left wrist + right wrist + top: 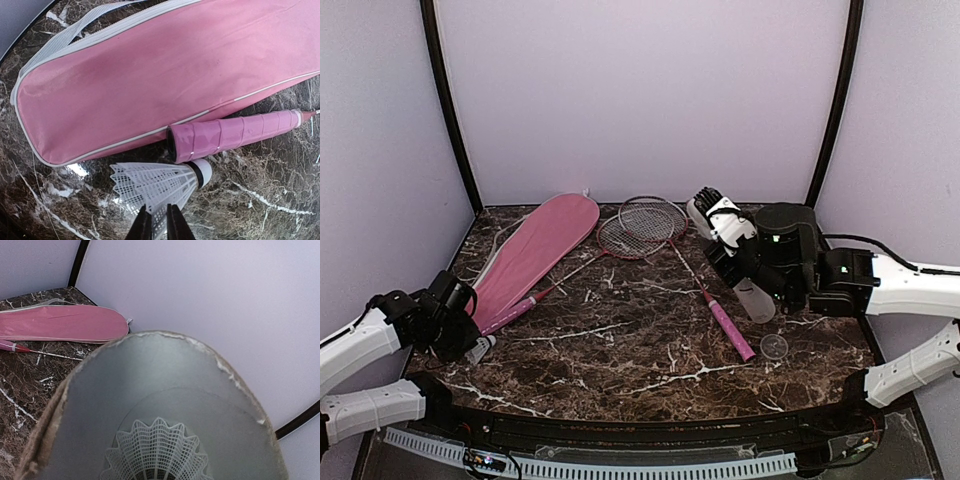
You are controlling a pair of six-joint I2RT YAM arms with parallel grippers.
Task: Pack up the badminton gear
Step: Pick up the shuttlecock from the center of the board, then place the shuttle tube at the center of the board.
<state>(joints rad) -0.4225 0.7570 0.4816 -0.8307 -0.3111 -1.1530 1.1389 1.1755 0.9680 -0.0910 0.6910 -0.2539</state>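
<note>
Although the left gripper (159, 227) at the near left edge of the table (620, 370) has its jaws pinched narrow on the skirt of a loose shuttlecock (155, 182), that bird sits low by the left racket (235, 132), touching its pink handle's end and well apart from the tube (756, 298). Near the right side a clear lid (774, 346) lies on the marble. Beyond it the right gripper (720, 222) appears clamped on the tube, held tilted off the table. Its open mouth shows a packed shuttlecock (155, 452) inside. No other birds are in view; they may sit deeper. Farther back, the right racket (720, 318) crosses heads with the left one, both outside the pink bag (535, 255). The job looks under halfway: last bird, lid and bagging remain.
</note>
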